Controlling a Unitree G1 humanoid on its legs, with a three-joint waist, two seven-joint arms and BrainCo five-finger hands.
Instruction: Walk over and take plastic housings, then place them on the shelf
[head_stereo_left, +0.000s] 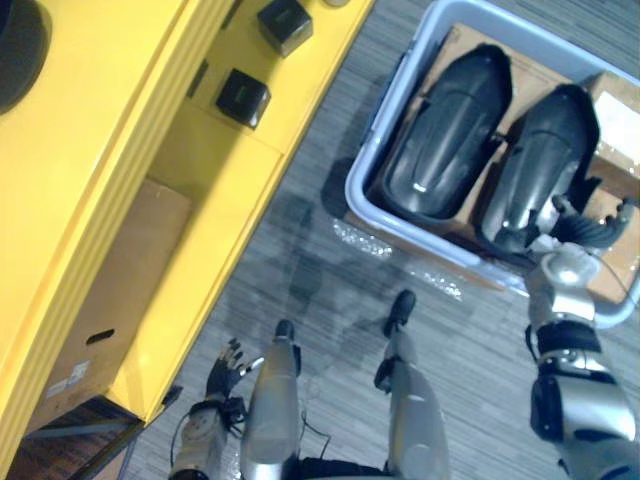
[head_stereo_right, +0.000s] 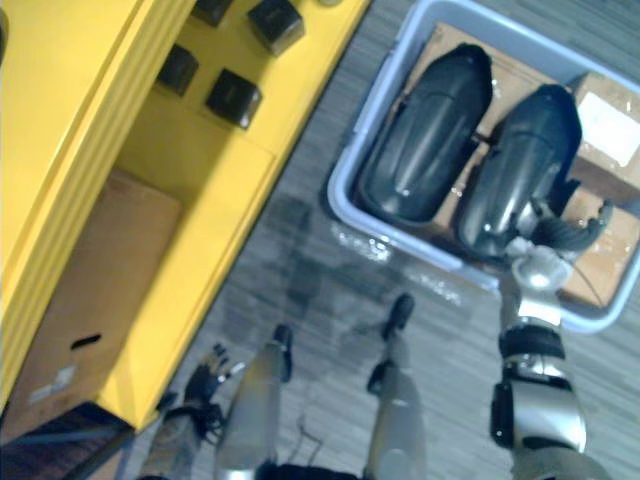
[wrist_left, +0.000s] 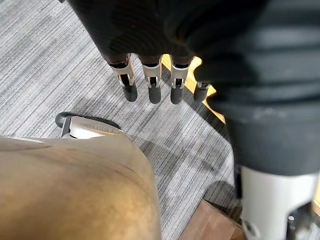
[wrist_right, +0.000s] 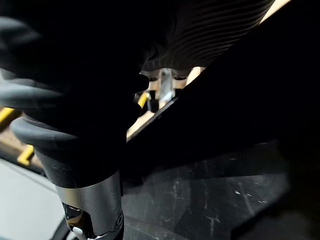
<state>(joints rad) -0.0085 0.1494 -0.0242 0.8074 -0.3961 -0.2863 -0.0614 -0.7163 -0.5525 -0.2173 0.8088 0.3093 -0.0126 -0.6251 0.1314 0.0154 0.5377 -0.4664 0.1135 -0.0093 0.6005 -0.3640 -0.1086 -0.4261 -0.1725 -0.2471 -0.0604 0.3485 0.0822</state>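
Head cam, looking down: a grey bin (head_stereo_left: 390, 105) sat on the striped carpet (head_stereo_left: 320, 270), w/ two black plastic housings lying side by side on cardboard (head_stereo_left: 612, 105) inside it. The housing nearer the shelf (head_stereo_left: 445, 135) lay on its own, nothing touching it. The other housing (head_stereo_left: 540, 160) had the right hand (head_stereo_left: 585, 228) over its near end, just inside the bin's near rim. The yellow shelf (head_stereo_left: 90, 150) ran along the robot's left side. It had small black boxes (head_stereo_left: 243, 97) on its lower level toward the far end and a cardboard box (head_stereo_left: 110, 300) tucked in at the near end. The left hand (head_stereo_left: 228, 365) hung low beside the shelf's near corner, well apart from the bin. So both housings were in the bin, not on the shelf yet.

Left wrist cam: the fingers (wrist_left: 152, 85) pointed down at the carpet, straight-ish and relaxed, holding nothing, w/ a sliver of yellow shelf past them.

Right wrist cam: v dark. The other housing's scuffed black surface was right up close under the hand, but the hand was open and didn't have a grip on it.
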